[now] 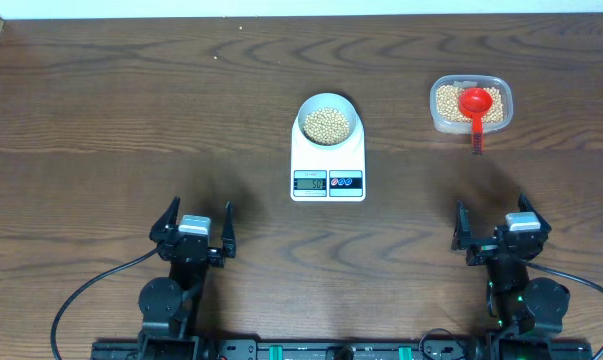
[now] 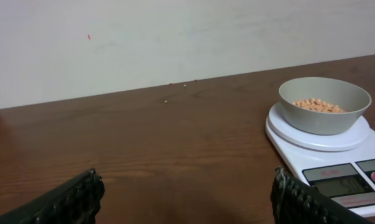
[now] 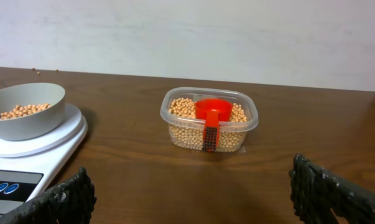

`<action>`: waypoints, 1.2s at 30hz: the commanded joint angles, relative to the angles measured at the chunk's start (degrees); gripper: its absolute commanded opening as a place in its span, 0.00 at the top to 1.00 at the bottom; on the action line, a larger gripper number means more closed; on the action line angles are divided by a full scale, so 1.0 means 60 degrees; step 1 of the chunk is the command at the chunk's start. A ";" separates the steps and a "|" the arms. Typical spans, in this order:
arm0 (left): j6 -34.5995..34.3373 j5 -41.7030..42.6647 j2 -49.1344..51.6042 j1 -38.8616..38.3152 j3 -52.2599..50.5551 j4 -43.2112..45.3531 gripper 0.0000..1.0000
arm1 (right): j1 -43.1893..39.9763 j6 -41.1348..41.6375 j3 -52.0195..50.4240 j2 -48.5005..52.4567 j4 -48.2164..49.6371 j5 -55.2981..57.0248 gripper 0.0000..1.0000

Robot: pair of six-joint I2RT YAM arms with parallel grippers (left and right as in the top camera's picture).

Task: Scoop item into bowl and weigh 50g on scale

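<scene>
The pale bowl (image 1: 328,119) holds a layer of tan beans (image 1: 328,124) and stands on the white scale (image 1: 328,170), whose display (image 1: 310,182) is lit. From the left wrist the bowl (image 2: 324,104) and scale (image 2: 342,163) lie ahead to the right. A clear tub (image 1: 470,104) full of beans (image 3: 182,109) sits at the back right with the red scoop (image 1: 475,104) resting in it, handle toward the front. My left gripper (image 1: 192,226) and right gripper (image 1: 493,226) both sit near the front edge, open, with nothing between the fingers.
A few stray beans (image 2: 184,85) lie on the dark wooden table (image 1: 131,130) far behind the scale. A pale wall (image 2: 175,37) rises behind the table's back edge. Black cables (image 1: 81,295) trail from both grippers at the front.
</scene>
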 commanded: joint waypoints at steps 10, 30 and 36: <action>-0.0448 0.0000 -0.0091 0.0051 -0.0076 -0.0441 0.12 | 0.0055 -0.0120 -0.0044 -0.0084 -0.0004 0.0076 0.01; -0.0448 0.0000 -0.0066 0.0051 -0.0076 -0.0441 0.12 | 0.0055 -0.0120 -0.0044 -0.0084 -0.0004 0.0080 0.01; -0.0448 0.0000 -0.0066 0.0051 -0.0076 -0.0441 0.12 | 0.0055 -0.0120 -0.0044 -0.0084 -0.0004 0.0076 0.01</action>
